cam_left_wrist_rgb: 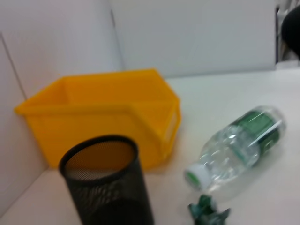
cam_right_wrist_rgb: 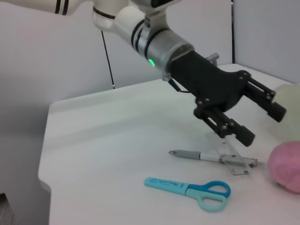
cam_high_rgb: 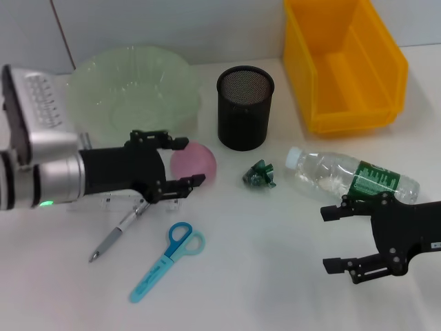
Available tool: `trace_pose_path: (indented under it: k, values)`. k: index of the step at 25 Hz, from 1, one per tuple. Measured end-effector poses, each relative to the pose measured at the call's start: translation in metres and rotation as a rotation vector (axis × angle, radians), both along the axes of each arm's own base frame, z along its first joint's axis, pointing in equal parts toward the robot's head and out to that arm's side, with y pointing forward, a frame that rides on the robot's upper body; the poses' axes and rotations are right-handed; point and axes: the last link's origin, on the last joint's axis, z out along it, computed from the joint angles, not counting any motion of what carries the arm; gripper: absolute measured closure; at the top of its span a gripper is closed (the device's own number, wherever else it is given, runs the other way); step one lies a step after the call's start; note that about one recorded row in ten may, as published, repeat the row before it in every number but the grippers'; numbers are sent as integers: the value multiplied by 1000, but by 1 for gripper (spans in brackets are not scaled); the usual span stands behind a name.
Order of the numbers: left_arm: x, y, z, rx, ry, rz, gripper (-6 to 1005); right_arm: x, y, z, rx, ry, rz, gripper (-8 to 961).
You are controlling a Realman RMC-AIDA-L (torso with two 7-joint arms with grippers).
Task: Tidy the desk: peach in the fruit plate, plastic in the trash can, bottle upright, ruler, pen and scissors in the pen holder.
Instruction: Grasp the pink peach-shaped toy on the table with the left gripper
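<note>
Gaping wide, left tool (cam_high_rgb: 185,163) flanks peach (cam_high_rgb: 196,162); right tool (cam_high_rgb: 333,238) gapes over white desk (cam_high_rgb: 262,276).

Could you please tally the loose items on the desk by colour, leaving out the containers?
Pink: 1, the peach
Green: 1, the crumpled plastic
Blue: 1, the scissors
Grey: 1, the pen
Clear: 2, the lying bottle and the ruler
Total: 6

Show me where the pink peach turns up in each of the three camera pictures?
Head view: the peach sits near the middle, in front of the green fruit plate, just beyond the open left gripper.
Left wrist view: not in it.
Right wrist view: peach at the right edge.
Shared landmark: the blue scissors, in the head and right wrist views.
</note>
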Motion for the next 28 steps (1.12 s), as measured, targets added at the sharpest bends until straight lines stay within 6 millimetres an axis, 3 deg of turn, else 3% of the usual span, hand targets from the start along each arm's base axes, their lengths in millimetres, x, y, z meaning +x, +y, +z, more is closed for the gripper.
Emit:
trace_pose_path:
  k: [5,10,11,28]
  values:
    - [5,13,-3,22,41,26,354,0,1,1,2,-7,-4,115]
    - [6,17,-6,22,79,27,230,0,0,0,1,-9,-7,115]
    - [7,19,-14,20,116,24,206,0,0,0,1,-9,-8,115]
    - [1,30,-30,56,196,64,207,-2,1,0,-6,-5,3,115]
